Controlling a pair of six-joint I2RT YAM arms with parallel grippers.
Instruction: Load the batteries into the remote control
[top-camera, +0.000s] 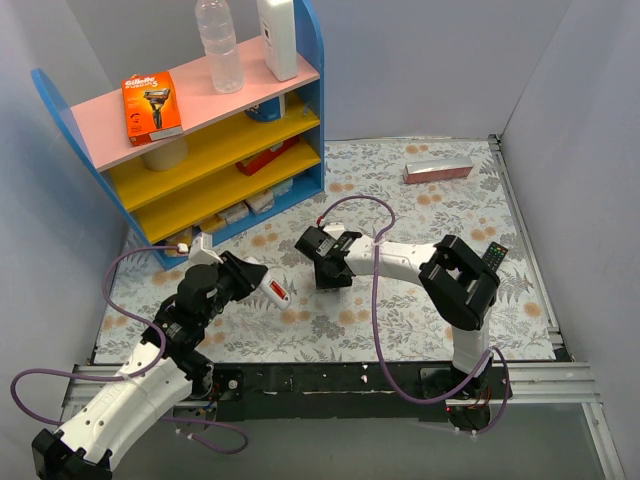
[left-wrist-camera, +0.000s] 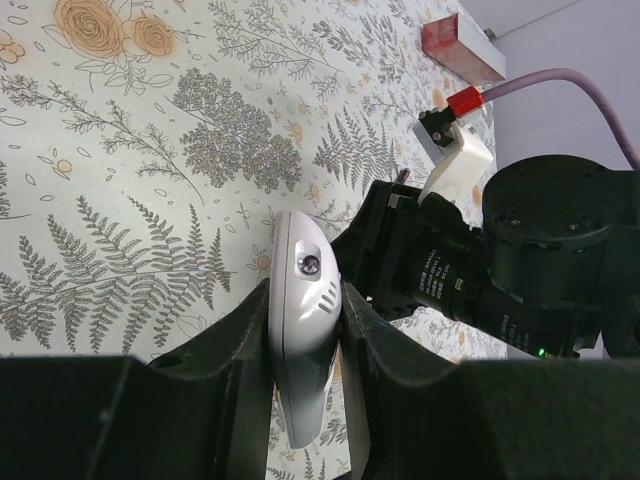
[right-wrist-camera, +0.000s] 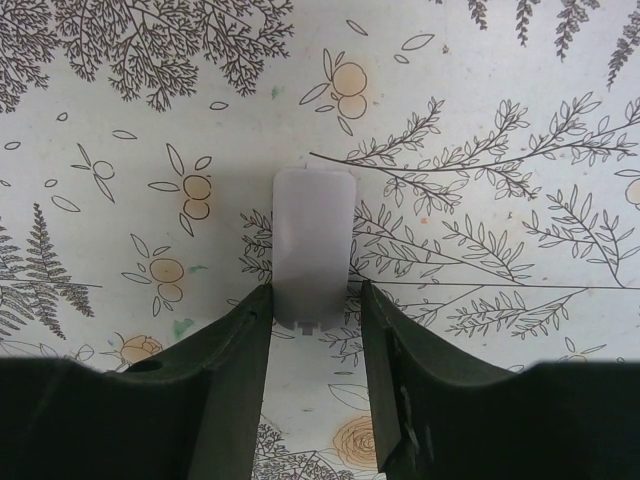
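Only the overhead view shows two remotes: a white remote (top-camera: 272, 287) held in the left pincer (top-camera: 248, 275), and a black remote (top-camera: 495, 256) lying on the table (top-camera: 420, 220) beside the right arm (top-camera: 460, 285). The left wrist view shows that pincer clamped on the white one's sides. Only the right wrist view shows one pale battery cover (right-wrist-camera: 312, 245) flat on the table, with the right pincer (right-wrist-camera: 315, 290) astride it, fingers apart, a slim gap on one side

Tabletop (top-camera: 430, 210): covered with a cloth of flower and fern print.
Far left: a blue shelf (top-camera: 100, 135) with pink and yellow boards stands on it.
Far right: a long pink box (top-camera: 437, 170).
Right edge: a black remote (top-camera: 494, 256).
Middle: a small white cover (right-wrist-camera: 311, 250) lies on the cloth.
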